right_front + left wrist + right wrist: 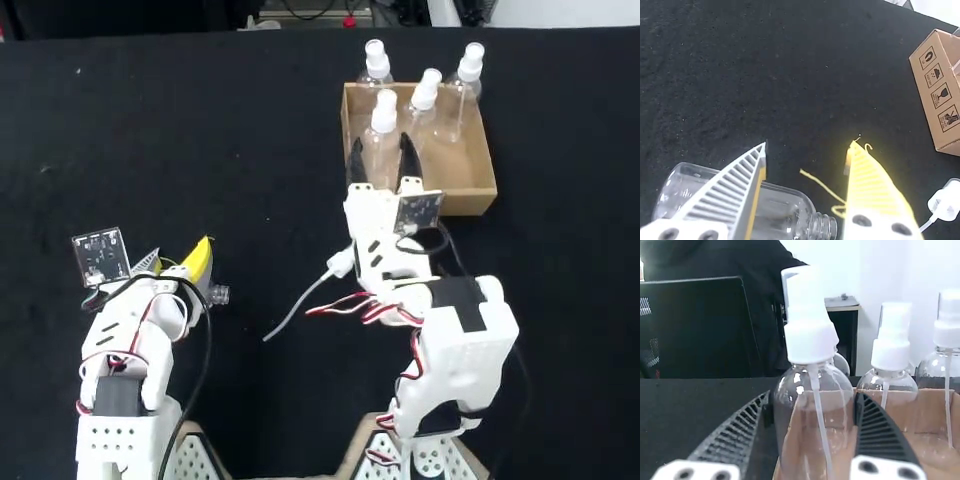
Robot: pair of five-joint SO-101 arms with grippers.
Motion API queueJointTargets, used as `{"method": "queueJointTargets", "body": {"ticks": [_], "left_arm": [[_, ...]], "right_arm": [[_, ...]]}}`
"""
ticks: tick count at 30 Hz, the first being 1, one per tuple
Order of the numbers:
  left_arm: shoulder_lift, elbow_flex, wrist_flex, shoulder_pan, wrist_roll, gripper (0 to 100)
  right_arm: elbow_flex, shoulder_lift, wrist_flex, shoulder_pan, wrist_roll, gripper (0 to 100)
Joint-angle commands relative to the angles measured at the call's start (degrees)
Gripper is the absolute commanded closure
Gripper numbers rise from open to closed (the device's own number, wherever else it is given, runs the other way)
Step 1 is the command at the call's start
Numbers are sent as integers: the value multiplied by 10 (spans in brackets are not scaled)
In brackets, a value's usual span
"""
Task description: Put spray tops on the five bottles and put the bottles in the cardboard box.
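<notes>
At the far side of the black table (200, 130), my right hand (382, 148) is up at the cardboard box (470, 192), one black finger (730, 440) on each side of the front bottle (812, 405). That bottle stands upright in the box's near left corner with a white spray top on it. From my wrist both fingers look pressed against its clear sides, so I've got it grasped. Behind it, three more bottles stand upright, tops on. One (425, 100) is just beside mine toward the middle of the box, one (375, 65) is at the far left corner, and one (468, 70) is at the far right corner. Down at the near left of the table, my left hand (809, 145) sits low with its white finger (735, 195) and yellow finger (872, 190) spread wide, released and gripping nothing. The bare-necked bottle (785, 212) lies on its side across the base of those fingers. Its body is behind the white one and its threaded neck points toward the yellow one. I can't tell whether it touches either finger. From above, that neck pokes out just beside my left wrist. A loose spray top (945, 200) lies on the table between my two arms, close against my right arm. Its thin tube trails back across the black cloth toward the near edge.
</notes>
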Motion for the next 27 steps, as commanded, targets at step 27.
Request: {"method": "queueJointTargets", "body": {"ticks": [27], "left_arm": [[-5,14,-10,7,0,755]], "right_arm": [[-29,-1,78,8,3,795]]}}
